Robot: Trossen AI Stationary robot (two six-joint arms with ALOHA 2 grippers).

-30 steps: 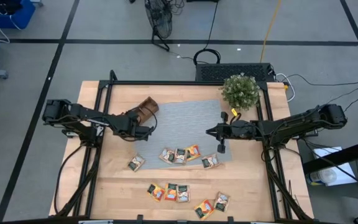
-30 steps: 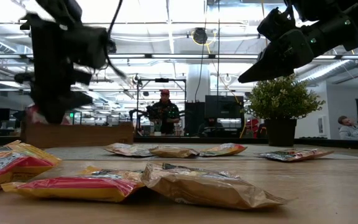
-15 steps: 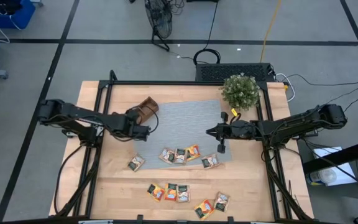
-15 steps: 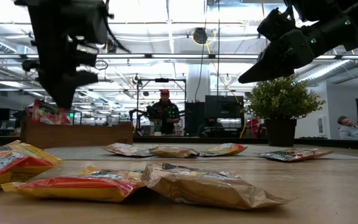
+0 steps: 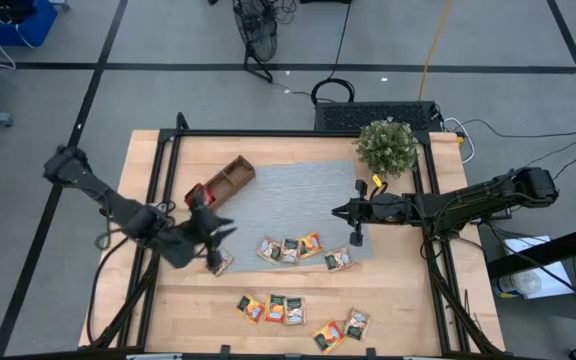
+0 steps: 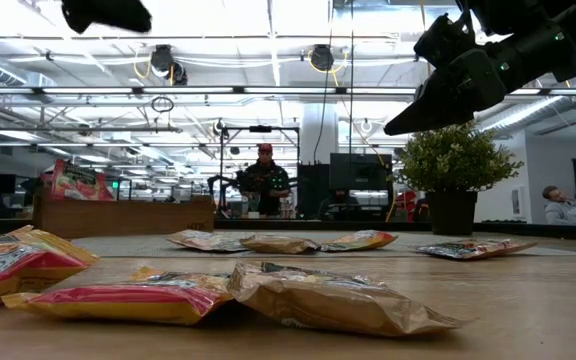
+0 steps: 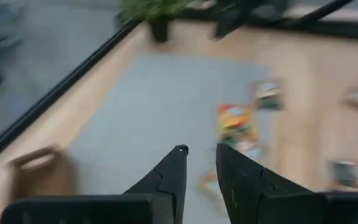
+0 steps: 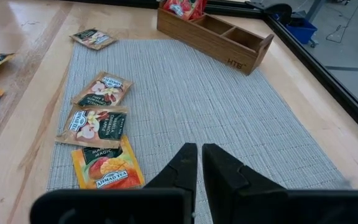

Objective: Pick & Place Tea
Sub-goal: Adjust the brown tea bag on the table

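Tea sachets lie flat in two groups: several along the grey mat's near edge (image 5: 290, 249), several more on bare wood by the table's near edge (image 5: 276, 308). One red sachet (image 8: 182, 6) stands in the end compartment of the wooden tray (image 5: 230, 175). My left gripper (image 5: 218, 226) hangs high over the mat's near left corner, above a lone sachet (image 5: 218, 262); its fingers are a little apart with nothing between them (image 7: 199, 149). My right gripper (image 5: 336, 211) hovers shut over the mat's right part, clear of everything.
The grey woven mat (image 5: 288, 200) covers the middle of the table. A potted plant (image 5: 386, 147) stands at the far right corner, beside my right arm. Black frame rails (image 5: 158, 190) run along both sides. A person stands in the room beyond (image 6: 265, 180).
My left gripper has risen from the wooden tray and swung toward the table's near edge, tipping up from pointing down and rolling as it went. The red sachet stays standing in the tray. My right arm has kept still.
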